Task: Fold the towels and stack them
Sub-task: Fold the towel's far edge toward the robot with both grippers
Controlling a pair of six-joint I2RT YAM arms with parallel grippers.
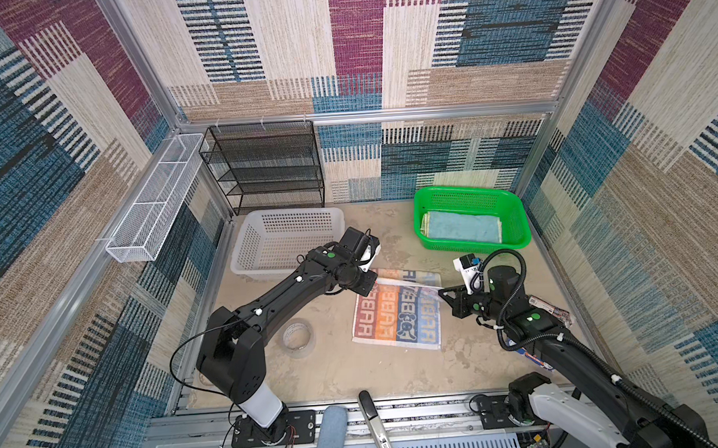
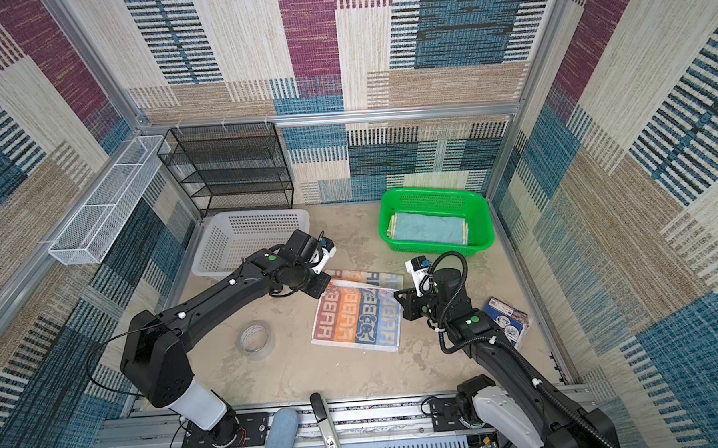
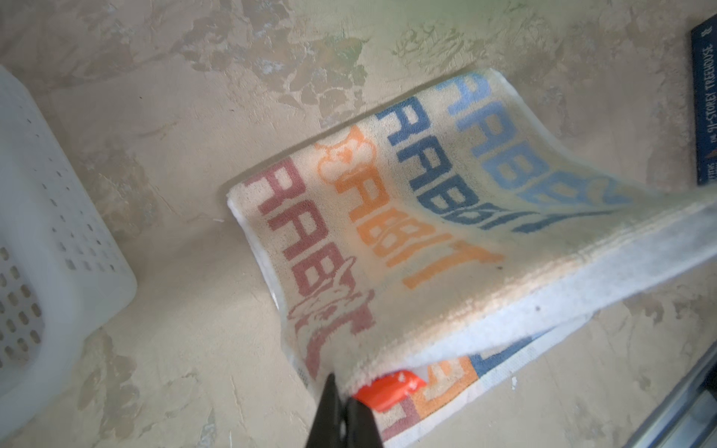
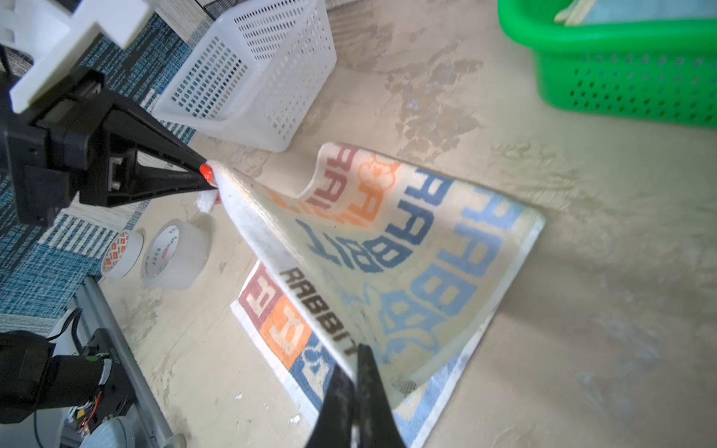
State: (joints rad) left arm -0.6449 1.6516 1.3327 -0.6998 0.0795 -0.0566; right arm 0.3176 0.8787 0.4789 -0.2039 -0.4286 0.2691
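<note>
The RABBIT towel (image 1: 396, 315) lies in the middle of the table, between the two arms, its near half flat with the red, orange and blue blocks facing up. The far part is turned back over it, paler side showing, and its free edge is held up above the table, stretched between the two grippers. The left gripper (image 4: 207, 176) has its jaws pinched tight on one corner of that edge, a red tag on the towel sticking out by the black fingertips. The right gripper (image 4: 359, 360) is clamped on the other end, just by the dark "RABBIT" lettering on the hem. Behind the right arm a green basket (image 1: 470, 193) holds a folded pale teal towel (image 1: 461, 228). A white basket (image 1: 290, 213) stands behind the left arm, a clear tape roll (image 1: 297, 335) sits near the flat towel, and a book (image 2: 507, 314) lies beside the right arm
</note>
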